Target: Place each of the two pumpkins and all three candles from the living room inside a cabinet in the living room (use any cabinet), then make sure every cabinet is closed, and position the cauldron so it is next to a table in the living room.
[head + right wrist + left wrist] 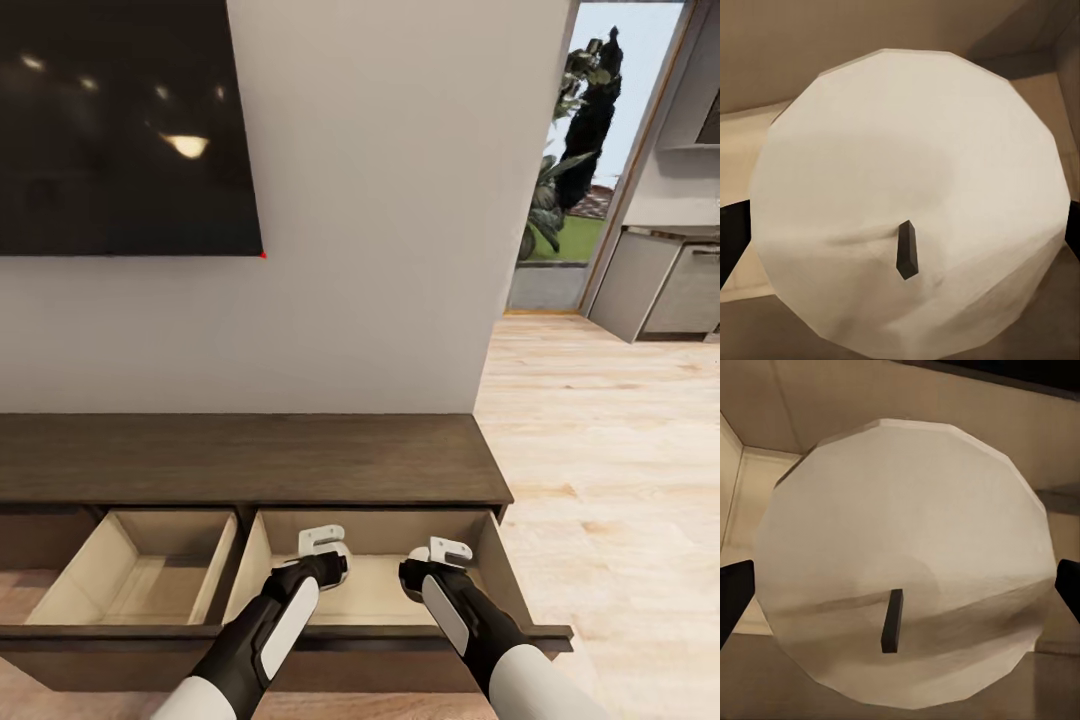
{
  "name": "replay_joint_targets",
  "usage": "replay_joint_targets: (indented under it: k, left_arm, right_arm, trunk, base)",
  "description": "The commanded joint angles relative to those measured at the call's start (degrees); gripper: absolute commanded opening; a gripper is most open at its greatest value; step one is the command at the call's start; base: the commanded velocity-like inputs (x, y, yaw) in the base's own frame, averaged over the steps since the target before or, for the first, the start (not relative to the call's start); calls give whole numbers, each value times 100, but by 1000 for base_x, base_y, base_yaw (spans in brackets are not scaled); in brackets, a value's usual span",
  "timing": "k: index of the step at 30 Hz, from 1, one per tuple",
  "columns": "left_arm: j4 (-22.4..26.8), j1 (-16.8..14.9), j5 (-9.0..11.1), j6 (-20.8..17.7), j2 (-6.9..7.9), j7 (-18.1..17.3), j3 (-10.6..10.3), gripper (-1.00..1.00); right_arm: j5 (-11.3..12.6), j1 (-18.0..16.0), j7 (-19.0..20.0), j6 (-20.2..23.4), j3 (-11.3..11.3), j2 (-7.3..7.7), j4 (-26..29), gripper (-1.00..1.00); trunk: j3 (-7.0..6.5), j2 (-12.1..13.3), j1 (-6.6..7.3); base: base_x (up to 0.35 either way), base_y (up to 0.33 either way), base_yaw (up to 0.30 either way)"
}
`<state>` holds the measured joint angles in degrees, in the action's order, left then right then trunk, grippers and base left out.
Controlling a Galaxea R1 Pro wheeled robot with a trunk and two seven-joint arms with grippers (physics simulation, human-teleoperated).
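Observation:
The long dark-brown cabinet (250, 460) stands against the wall with two drawers pulled out. Both my arms reach down into the right drawer (502, 572). My left gripper (325, 566) is shut on a pale candle (907, 510) with a dark wick (892, 620); its black fingers (733, 594) press the candle's sides. My right gripper (432, 572) is shut on a second candle (907, 150) with its wick (906, 250) up, fingers (730, 234) at its edges. Pale drawer walls show behind both candles. The pumpkins and the third candle are out of view.
The left drawer (150, 580) stands open with a bare pale inside. A dark television (120, 120) hangs on the wall above the cabinet. Light wood floor (620, 450) opens to the right, toward grey kitchen cupboards (660, 290) and a glass door with plants (570, 150).

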<state>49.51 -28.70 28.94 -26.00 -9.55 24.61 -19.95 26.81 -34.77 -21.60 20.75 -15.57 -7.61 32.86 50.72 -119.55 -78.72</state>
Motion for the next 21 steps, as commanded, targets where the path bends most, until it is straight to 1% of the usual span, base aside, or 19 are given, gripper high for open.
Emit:
replay_joint_targets:
  k: [1,5,7,14,18,21]
  left_arm:
    - [11,-4,59,-10,4,55,-17,-100]
    - [14,-4,62,-10,6,53,-17,-100]
    - [15,-4,60,-10,6,53,-17,-100]
    - [15,-4,67,-19,2,61,-17,-100]
    - [9,-4,57,-42,-2,78,-10,-100]
    - [10,-4,51,-70,1,85,2,-100]
  right_arm:
    - [53,-4,-55,17,-32,5,10,-100]
    - [53,-4,-55,17,-38,5,10,-100]
    - [53,-4,-55,17,-46,5,10,-100]
    - [18,-4,-55,17,-74,-23,31,-100]
    - [-4,-5,-67,24,-64,-92,42,-100]
    - [-19,-21,-96,54,-68,-175,51,-100]
  trunk:
    - [23,-43,-21]
    - [92,-203,-109]
    - [91,-203,-109]
    - [216,-484,-263]
    - [288,-644,-351]
    - [342,-765,-416]
  base:
    - [0,0,-16]
    - [0,0,-61]
    - [0,0,-36]
    - [0,0,-5]
    - [0,0,0]
    - [0,0,0]
